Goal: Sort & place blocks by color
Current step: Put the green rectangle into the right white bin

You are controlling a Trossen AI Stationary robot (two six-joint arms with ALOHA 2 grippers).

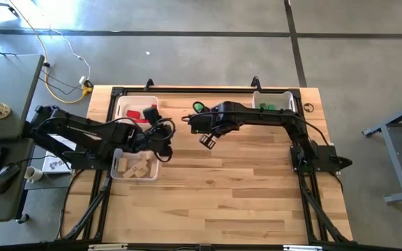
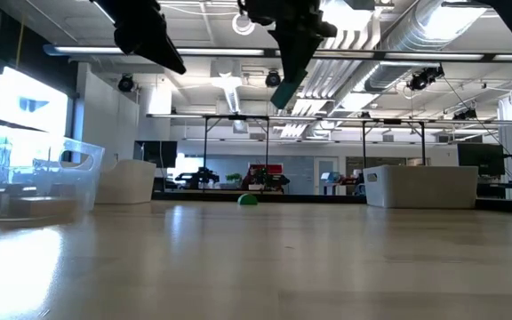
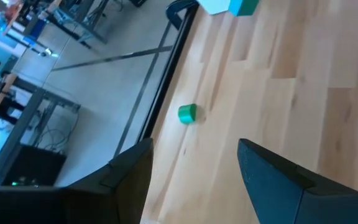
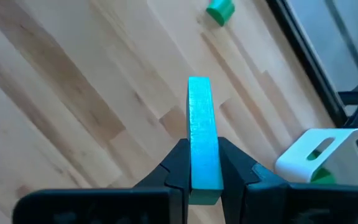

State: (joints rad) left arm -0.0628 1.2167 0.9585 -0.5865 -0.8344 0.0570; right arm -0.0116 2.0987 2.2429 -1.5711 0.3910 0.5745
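Observation:
My right gripper [image 4: 205, 163] hovers high over the table's middle [image 1: 206, 140], shut on a green bar [image 4: 204, 130]. A small green block [image 1: 199, 107] lies alone on the table near the far edge; it also shows in the left wrist view [image 3: 187, 112] and the low view [image 2: 248, 199]. My left gripper [image 3: 194, 168] is open and raised beside the left bins [image 1: 162, 144], touching nothing. Red blocks [image 1: 144, 113] lie in the white bin at far left, and plain wood blocks [image 1: 137, 167] in the clear bin nearer to me. My right gripper pinches the green bar by its flat faces at one end [image 4: 205, 177], between the two fingers [image 4: 178, 163]. The bar runs on along the fingers and sticks out past their tips. It is lifted clear, its free end [image 2: 284, 92] pointing down high above the table.
A white bin [image 1: 276, 102] with green blocks stands at the far right edge, also in the low view [image 2: 420, 185]. The white bin [image 1: 124, 104] and the clear bin [image 1: 119, 174] stand on the left. Bare wood spreads over the near half of the table [image 1: 229, 195].

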